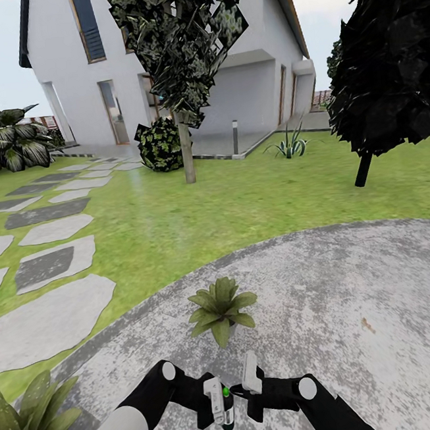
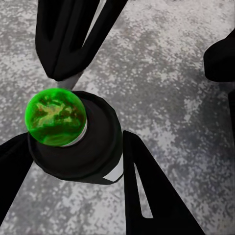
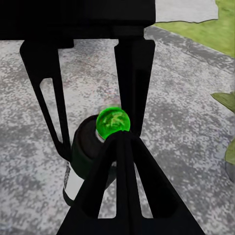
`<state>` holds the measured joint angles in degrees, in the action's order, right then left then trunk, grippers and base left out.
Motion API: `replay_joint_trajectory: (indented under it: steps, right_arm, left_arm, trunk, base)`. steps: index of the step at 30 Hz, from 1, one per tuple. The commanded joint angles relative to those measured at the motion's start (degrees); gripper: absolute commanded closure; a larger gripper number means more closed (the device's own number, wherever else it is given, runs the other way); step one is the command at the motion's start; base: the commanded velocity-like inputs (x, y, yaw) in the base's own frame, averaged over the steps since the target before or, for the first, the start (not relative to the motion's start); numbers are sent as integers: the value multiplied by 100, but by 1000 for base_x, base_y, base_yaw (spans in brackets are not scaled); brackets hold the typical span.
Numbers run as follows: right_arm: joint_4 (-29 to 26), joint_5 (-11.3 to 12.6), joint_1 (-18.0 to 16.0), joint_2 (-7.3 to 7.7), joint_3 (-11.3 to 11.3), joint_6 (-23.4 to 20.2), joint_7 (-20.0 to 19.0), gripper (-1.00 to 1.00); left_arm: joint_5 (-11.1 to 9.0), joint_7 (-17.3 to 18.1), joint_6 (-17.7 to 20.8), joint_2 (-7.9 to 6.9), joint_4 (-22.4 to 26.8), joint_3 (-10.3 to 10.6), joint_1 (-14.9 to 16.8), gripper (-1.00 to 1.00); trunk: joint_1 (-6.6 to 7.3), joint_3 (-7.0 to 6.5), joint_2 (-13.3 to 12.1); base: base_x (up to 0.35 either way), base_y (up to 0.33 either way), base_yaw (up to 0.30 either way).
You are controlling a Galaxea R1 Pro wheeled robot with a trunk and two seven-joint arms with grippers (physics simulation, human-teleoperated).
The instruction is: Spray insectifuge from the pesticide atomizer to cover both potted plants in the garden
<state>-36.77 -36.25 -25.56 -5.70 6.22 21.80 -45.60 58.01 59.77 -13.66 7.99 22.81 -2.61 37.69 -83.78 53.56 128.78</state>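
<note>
- You have the pesticide atomizer (image 1: 226, 409) low in front of you over the patio (image 1: 354, 280), between the two arms. In the left wrist view its black top and green nozzle ball (image 2: 55, 116) sit between the fingers of the left gripper (image 2: 73, 147), whose jaws look clamped on the bottle's black collar.
- The right gripper (image 3: 110, 142) is close against the same bottle; its fingers straddle the nozzle, but I cannot tell whether they actually press on it or merely stand beside it.
- The nearer potted plant (image 1: 219, 309) stands on the paving just ahead of the bottle. The second potted plant (image 1: 28, 420) is off to your left at the patio's edge.
- Judged from this pose, the step in hand is passing the bottle from the right gripper to the left. Open the right gripper off the bottle and carry it left with the left gripper before you spray.
- Keep the bottle upright and the left hold firm, and sweep across all the leaves.
</note>
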Motion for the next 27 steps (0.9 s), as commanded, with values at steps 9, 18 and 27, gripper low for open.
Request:
replay_joint_trajectory:
  steps: [9,18,27]
  right_arm:
    - [-6,-48,-2,-2,-10,28,-1,100]
    - [-6,-65,-2,19,-7,26,-1,100]
    - [23,-75,-2,66,-22,26,16,-100]
  left_arm:
    - [59,25,-52,-57,9,-39,-13,100]
    - [155,-9,-62,-872,6,-9,-32,100]
    - [99,-24,-70,-1627,18,-29,-33,100]
  trunk:
    - [1,5,2]
    - [1,5,2]
    - [1,5,2]
  base:
    - [0,0,0]
    - [0,0,0]
    - [0,0,0]
